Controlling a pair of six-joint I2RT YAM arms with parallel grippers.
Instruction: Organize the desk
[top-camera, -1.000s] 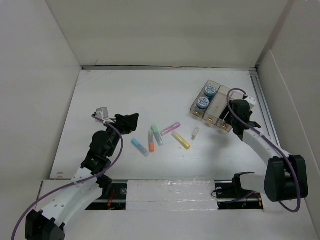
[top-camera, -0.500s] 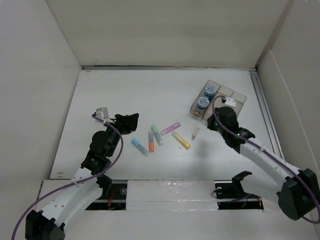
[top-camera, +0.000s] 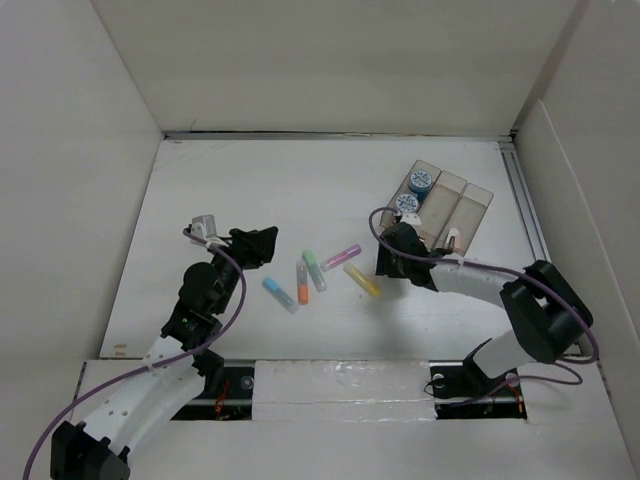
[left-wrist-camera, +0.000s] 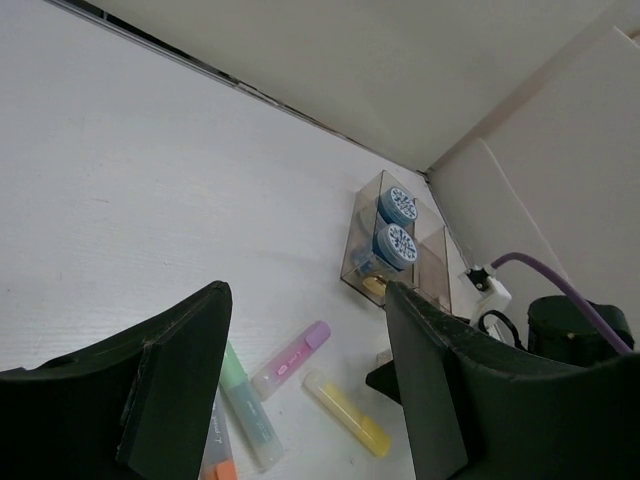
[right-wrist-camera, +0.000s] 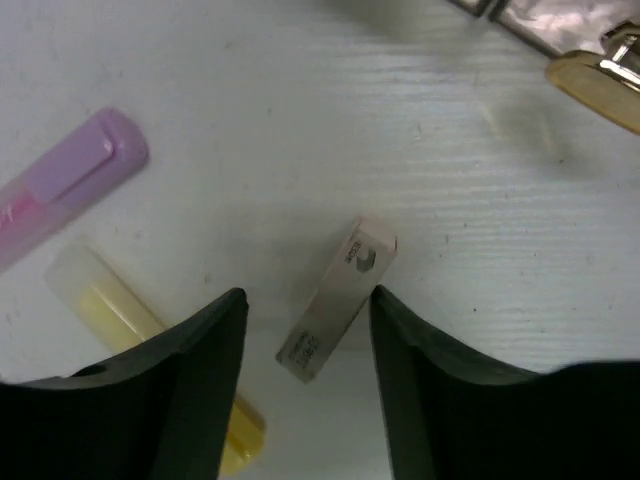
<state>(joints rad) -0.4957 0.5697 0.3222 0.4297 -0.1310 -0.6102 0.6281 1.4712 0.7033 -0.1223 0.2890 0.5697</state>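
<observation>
On the white desk lie several highlighters: blue, orange, green, purple and yellow. My right gripper hangs low just right of the yellow one. In the right wrist view the right gripper is open, and a small beige box lies flat on the desk between its jaws, close to the right finger. From above the box is hidden under it. My left gripper is open and empty, left of the highlighters, above the desk.
A clear three-compartment tray stands at the back right and holds two blue-lidded round tubs. A gold handle is fixed to the tray's front. White walls close in the desk on three sides.
My right gripper has travelled from the tray leftward and toward the near edge, and now covers the small beige box. The left arm has not moved.
</observation>
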